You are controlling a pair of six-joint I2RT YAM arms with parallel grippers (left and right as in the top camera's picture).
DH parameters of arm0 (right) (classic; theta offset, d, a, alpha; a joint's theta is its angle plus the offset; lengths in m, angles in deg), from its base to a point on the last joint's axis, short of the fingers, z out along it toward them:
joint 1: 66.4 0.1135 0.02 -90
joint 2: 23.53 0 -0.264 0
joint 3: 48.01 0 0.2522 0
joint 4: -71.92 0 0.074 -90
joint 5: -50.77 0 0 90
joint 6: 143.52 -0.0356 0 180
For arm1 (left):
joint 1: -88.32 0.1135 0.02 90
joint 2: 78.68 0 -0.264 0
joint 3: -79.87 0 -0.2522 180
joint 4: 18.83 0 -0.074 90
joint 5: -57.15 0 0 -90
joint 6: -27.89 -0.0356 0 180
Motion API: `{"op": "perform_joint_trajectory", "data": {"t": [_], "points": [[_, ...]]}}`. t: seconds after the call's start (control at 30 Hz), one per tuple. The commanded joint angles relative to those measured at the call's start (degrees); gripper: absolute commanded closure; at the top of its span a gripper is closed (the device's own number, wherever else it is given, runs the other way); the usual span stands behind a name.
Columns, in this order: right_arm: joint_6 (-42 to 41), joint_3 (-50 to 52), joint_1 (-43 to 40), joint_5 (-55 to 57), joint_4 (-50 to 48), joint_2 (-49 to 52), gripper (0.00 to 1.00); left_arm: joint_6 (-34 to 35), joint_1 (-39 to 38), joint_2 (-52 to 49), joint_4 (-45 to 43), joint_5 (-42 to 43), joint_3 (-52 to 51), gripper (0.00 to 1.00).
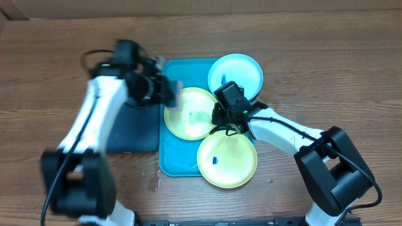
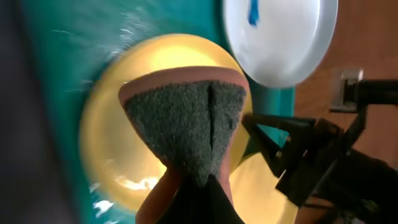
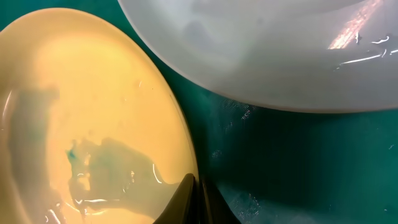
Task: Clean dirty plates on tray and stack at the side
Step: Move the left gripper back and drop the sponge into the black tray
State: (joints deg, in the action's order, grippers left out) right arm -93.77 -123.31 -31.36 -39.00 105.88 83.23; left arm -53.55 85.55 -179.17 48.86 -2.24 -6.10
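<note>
Left gripper point(image 2: 194, 186) clamps an orange scouring sponge point(image 2: 186, 118) just above a round yellow-green plastic plate point(image 1: 188, 116), its rim pinched by the right gripper point(image 3: 198, 194); nothing is stacked off the turquoise plastic tray point(image 1: 173, 162) yet.

Upper yel plate point(image 1: 190, 113), lower yel plate point(image 1: 227, 159), lt-blue plate point(image 1: 235, 73) clustered on turquoise tray point(image 1: 178, 155)

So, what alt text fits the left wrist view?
A grey-faced sponge, pinched in the left arm's jaws, is held over a yellow plate on the turquoise tray; a light blue plate with a blue smudge lies beyond.
</note>
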Motion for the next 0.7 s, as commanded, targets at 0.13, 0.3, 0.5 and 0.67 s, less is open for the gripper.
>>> {"op": "perform_joint_trajectory", "data": {"t": [0.13,0.3,0.5,0.67], "points": [[0.17,0.48,0.61,-0.28,-0.22,-1.07,0.96,2.32,6.73,6.49,9.75,-26.51,1.14,0.96],[0.17,0.48,0.61,-0.28,-0.22,-1.07,0.96,5.68,7.30,5.73,8.52,-32.54,-2.64,0.96],[0.20,0.48,0.61,-0.28,-0.17,-1.07,0.96,5.62,7.26,4.79,-0.17,-32.52,-10.40,0.96],[1.46,0.48,0.61,-0.26,-0.24,-1.07,0.96,5.55,7.30,4.37,-2.64,-32.54,-13.60,0.92]]}}
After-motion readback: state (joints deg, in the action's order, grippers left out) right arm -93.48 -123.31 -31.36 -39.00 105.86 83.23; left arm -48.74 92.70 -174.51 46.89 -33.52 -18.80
